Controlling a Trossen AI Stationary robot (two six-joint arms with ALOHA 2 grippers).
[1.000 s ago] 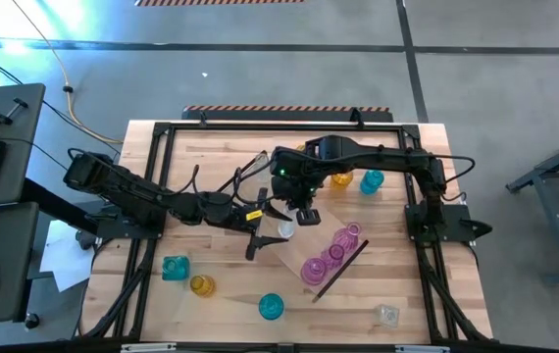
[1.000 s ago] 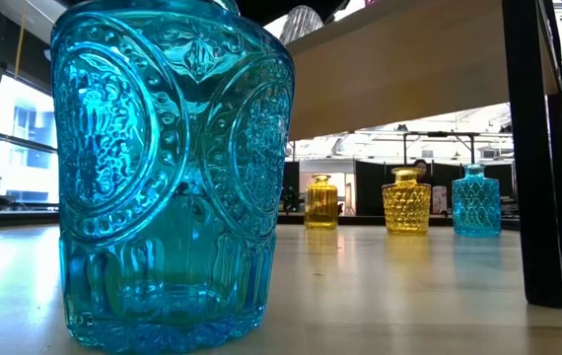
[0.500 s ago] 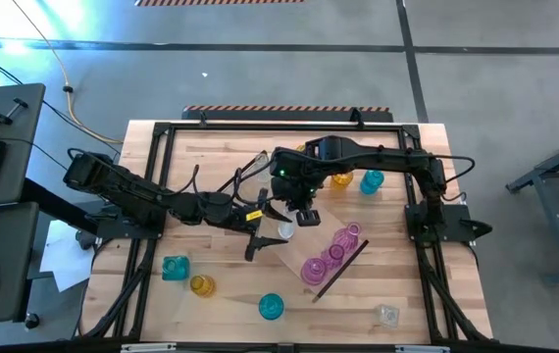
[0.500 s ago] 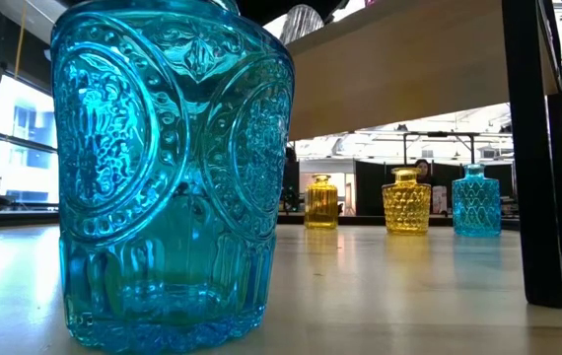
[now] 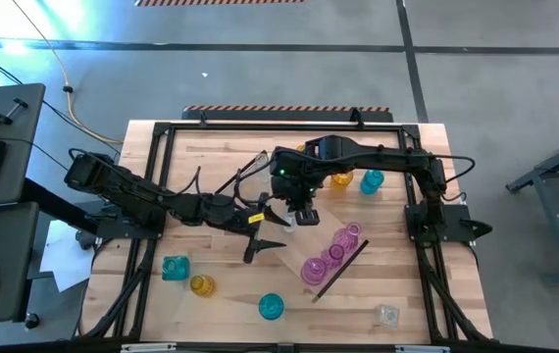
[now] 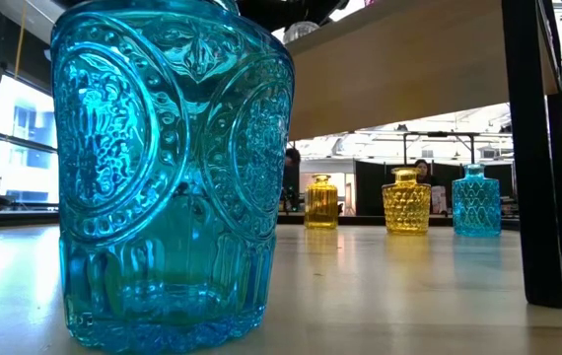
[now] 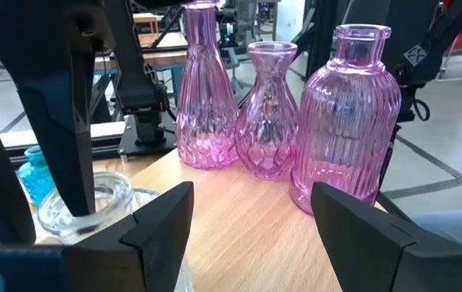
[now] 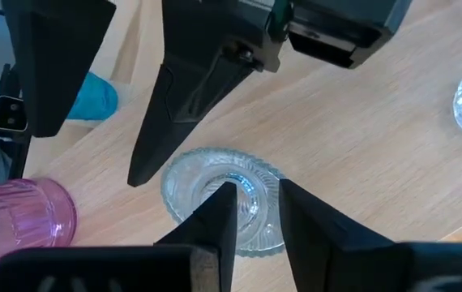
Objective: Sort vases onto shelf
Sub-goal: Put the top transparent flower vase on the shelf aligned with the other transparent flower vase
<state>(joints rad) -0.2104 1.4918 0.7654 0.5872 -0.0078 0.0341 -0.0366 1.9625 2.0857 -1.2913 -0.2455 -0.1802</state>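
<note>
The shelf (image 5: 289, 259), a light-wood board, lies aslant mid-table. Three pink vases (image 7: 273, 113) stand upright on it in a row. Beside them a clear vase (image 8: 189, 188) stands on its base on the same board. My right gripper (image 8: 255, 203) points down over that vase, fingers a little apart, one in its mouth and one outside the rim. My left gripper (image 7: 251, 219) reaches in level from the table's left, open, its fingers beside the clear vase (image 7: 111, 203), with the pink ones beyond. My right gripper comes at the clear vase from above. One finger (image 7: 75, 138) stands inside the mouth and the other outside the rim (image 8: 273, 182). Whether either finger touches the glass I cannot tell. The vase stands upright on the shelf.
Loose vases stand on the tabletop: teal (image 5: 175, 267), amber (image 5: 201, 285) and teal (image 5: 271, 307) near the front left, a clear one (image 5: 388, 315) front right, amber (image 5: 341, 179) and teal (image 5: 372, 180) at the back. The shelf's dark end piece (image 6: 537, 148) stands upright.
In the low view the clear vase shows less above the shelf's edge than a second ago: it has sunk a little. Both arms have stayed where they were.
</note>
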